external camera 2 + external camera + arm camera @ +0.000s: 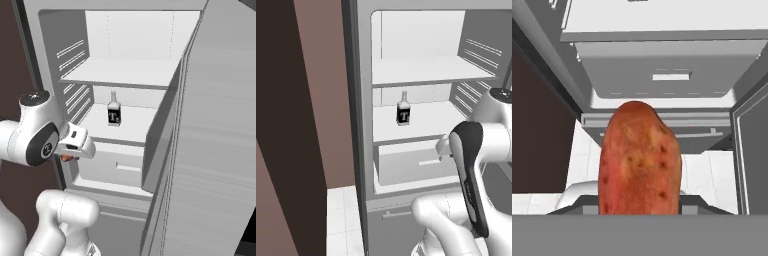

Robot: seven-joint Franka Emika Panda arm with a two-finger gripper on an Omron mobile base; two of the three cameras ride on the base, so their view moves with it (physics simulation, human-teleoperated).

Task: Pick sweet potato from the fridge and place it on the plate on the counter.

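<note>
Gripper: [67, 157] out in front of the fridge's lower part, jaws clamped narrow on the sweet potato.
Sweet potato: [640, 160] in the gripper, up off every shelf; reddish-orange w/ dark specks, standing lengthways out of the gripper in the hand view. From the right base view just a sliver of red peeks under the hand [66, 158].
Fridge: [358, 100] door swung open, grey frame, white inside.
Door: [215, 150] big grey slab filling the right side of the right base view.
Shelves: 2 white ones, upper shelf [426, 70] and middle shelf [421, 122].
Bottle: [403, 110] pale w/ black label, upright on the middle shelf, toward its left as seen from the left base view; well apart from the gripper.
Drawer: [667, 67] white, shut, slim handle across its front, sits under the middle shelf; in the hand view it's beyond the potato's tip.
Lower panel: [388, 222] grey front w/ a bar handle, below the fridge opening.
Arm: [471, 175] white w/ dark joint, bent in front of the fridge's right half.
Wall: [316, 90] brownish, left of the fridge.
Floor: [343, 220] pale tiles.
</note>
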